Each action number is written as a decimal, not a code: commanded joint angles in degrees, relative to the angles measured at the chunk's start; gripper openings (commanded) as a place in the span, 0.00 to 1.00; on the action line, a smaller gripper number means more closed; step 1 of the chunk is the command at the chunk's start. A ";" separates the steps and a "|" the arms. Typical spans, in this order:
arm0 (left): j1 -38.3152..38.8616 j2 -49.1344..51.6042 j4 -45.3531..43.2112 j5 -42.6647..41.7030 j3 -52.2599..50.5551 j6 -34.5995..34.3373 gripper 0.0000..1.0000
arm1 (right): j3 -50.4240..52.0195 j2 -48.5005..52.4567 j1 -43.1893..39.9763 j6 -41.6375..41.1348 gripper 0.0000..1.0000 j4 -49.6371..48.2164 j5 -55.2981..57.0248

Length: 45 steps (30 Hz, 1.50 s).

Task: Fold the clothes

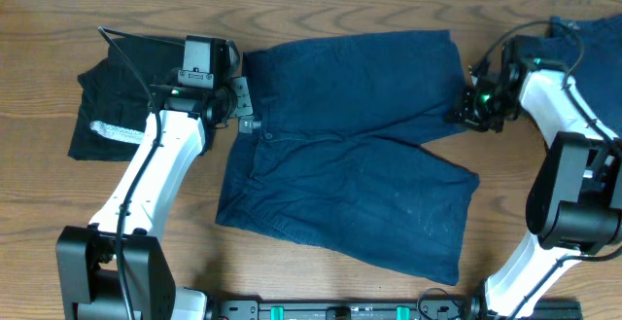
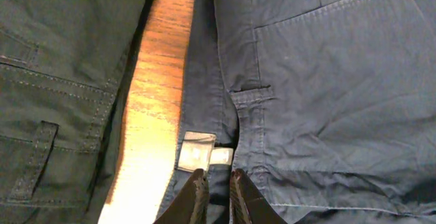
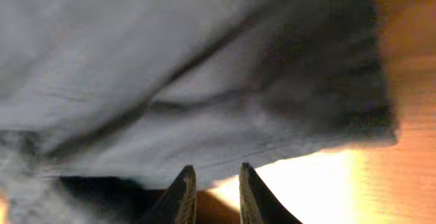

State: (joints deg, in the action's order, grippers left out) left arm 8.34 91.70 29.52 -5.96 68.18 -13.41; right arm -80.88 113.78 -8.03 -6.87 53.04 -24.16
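a brown wooden table [image 1: 58, 213] with clear grain carries all the things, and the two arms reach in from the near edge. the navy blue shorts [image 1: 350, 155] lie spread flat in the middle of the table, the waistband to the left and the two legs to the right. just left of them, with a narrow strip of bare wood between, lies a black garment [image 1: 107, 106] with a whitish-grey band [image 1: 117, 130] on its lower part. one more navy garment [image 1: 593, 38] shows only partly at the far right corner. the left jaws are at the waistband of the shorts; in the left wrist view the two dark fingers [image 2: 196, 195] stand very close together and hover empty above the edge of the navy cloth, just below a small pale label [image 2: 197, 149] and near a belt loop [image 2: 252, 98]. the right jaws are at the far right end of the upper leg. in the right wrist view the fingers [image 3: 180, 197] stand a little apart, with only bright wood and shadow between them, so they are released; the hem of the cloth lies just beyond the tips, but this view is blurred.
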 commanded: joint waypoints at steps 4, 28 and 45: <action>-0.28 -0.70 -0.04 0.68 0.28 0.87 0.15 | -3.02 -0.37 0.59 2.86 0.01 12.68 -2.80; -0.28 0.52 0.81 0.68 0.28 0.90 0.15 | 13.16 -0.35 5.16 -4.90 0.01 7.67 12.66; -0.28 0.52 0.79 0.68 0.28 0.87 0.15 | 14.67 -0.26 3.17 -6.99 0.01 -14.73 28.26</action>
State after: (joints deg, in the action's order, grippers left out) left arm 8.34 91.72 30.20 -5.96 68.18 -13.26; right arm -67.55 110.21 -3.79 -14.59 41.08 -1.41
